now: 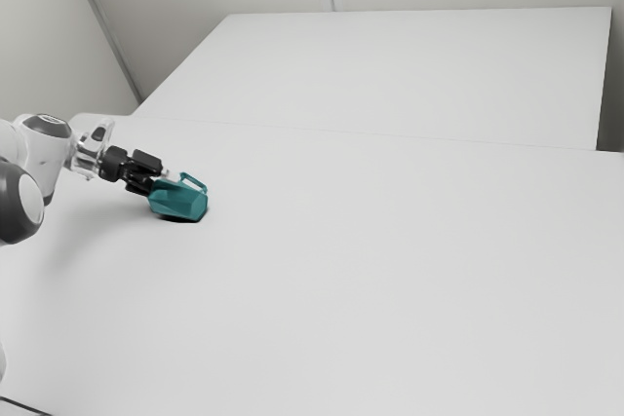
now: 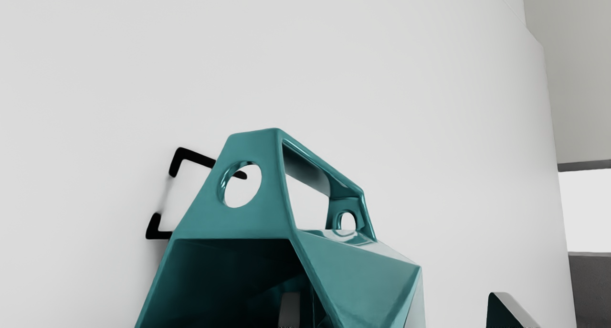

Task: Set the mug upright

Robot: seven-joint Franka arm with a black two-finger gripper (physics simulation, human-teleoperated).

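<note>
We're straddling the wall (image 2: 377, 280) of the tipped mug (image 1: 178, 202) with open fingers (image 2: 506, 313), judging it stiff, slick, best pinched there

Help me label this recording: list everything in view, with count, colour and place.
Mug: one, teal, on its side, mouth toward the gripper, handle uppermost
Shadow: one, black, beside the mug
Table: one, white, under the mug
Flat surface: one, white, beyond the table's seam
Walls: at least two, pale grey, behind
Thin line: one, dark, exterior view's lower left corner, perhaps a cable
Arm: one, white and dark grey, exterior view's left
Gripper: one, black, open at the mug's mouth, one finger inside, the other outside
</note>
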